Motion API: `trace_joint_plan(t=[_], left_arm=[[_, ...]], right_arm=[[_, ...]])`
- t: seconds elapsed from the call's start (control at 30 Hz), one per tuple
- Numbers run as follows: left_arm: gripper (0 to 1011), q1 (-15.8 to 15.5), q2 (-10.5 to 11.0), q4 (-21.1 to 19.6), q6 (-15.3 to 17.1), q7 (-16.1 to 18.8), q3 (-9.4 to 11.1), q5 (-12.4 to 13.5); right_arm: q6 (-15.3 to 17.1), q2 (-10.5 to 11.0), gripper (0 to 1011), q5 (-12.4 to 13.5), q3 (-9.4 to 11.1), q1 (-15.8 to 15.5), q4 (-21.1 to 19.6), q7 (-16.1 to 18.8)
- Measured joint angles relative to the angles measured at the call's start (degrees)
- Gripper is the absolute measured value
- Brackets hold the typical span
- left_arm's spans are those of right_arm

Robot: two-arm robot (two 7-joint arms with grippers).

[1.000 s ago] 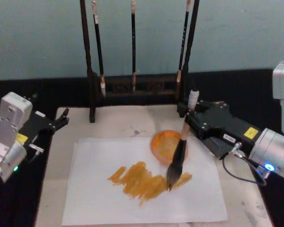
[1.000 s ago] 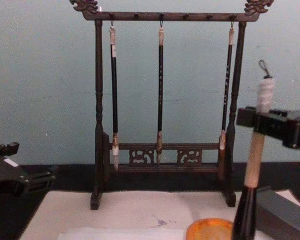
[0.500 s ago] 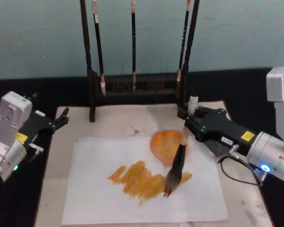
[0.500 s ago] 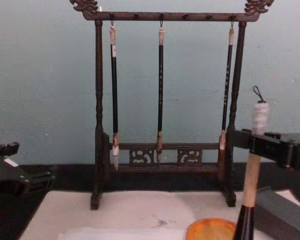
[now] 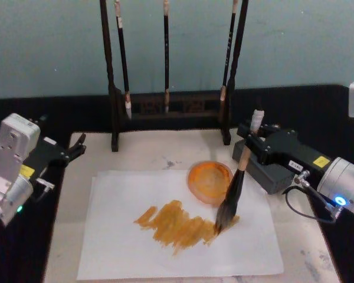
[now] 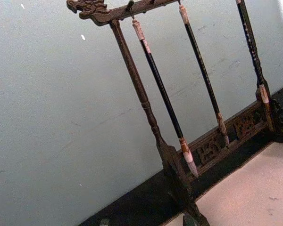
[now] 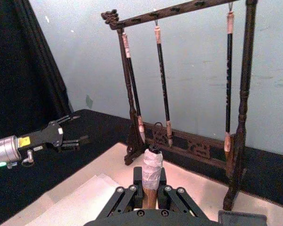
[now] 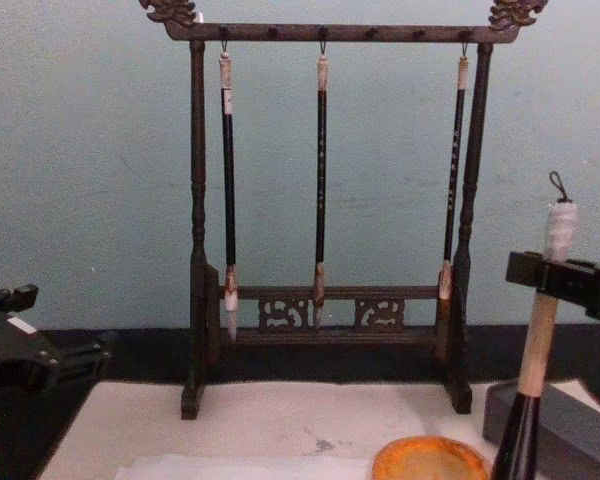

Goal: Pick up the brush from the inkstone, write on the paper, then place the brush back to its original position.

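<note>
- Right now the writing step is in hand: the right hand [image 5: 248, 143] is clamped on the tan handle of the brush [image 5: 232, 197], just under its white end.
- Its shaft stands tilted, with the top leaning toward the robot's right.
- Its dark bristles touch the paper [image 5: 118, 242] at the right end of the orange strokes [image 5: 177, 224], just beside the orange dish [image 5: 209, 178].
- That sheet lies flat on the cream mat [image 5: 147, 150]; the marks run across its middle, and much of it is bare.
- At the mat's left edge, over the black counter [image 5: 318, 109], the left hand [image 5: 76, 148] sits parked, its fingers apart and nothing in them, well apart from the work.
- Behind the mat stands the wooden rack [image 5: 112, 88], with three thin brushes [image 5: 166, 59] hanging from it untouched.
- By my reading, the writing is well along and the return has not yet begun.
- Next the arm must either draw one more stroke with the tip kept lightly on the sheet, or lift the tip straight clear.
- For the return, the likely target is the dark grey block [image 5: 265, 177] under the right hand, which I take to be the inkstone.
- That move calls for a firm clamp and a path past the dish without touching it.
</note>
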Motion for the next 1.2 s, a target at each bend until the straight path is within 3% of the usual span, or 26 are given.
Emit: trace_joint_plan(t=[0.37,1.0,1.1,1.2], left_arm=[[1010,0.0,0.0,0.0,0.0,0.0,0.0,0.0],[1010,0.0,0.0,0.0,0.0,0.0,0.0,0.0],[1010,0.0,0.0,0.0,0.0,0.0,0.0,0.0],[1010,0.0,0.0,0.0,0.0,0.0,0.0,0.0]], right_arm=[[-0.1,0.3,163,1.8,0.9,-0.6,-1.3,0.7],[-1.9,0.9,163,2.9,0.0,-0.5,-3.4,2.0],[-2.2,0.1,163,4.1,0.1,0.6,-2.3,2.9],[-2.2,-1.3,163,7.3,0.5,2.2,0.0,4.4]])
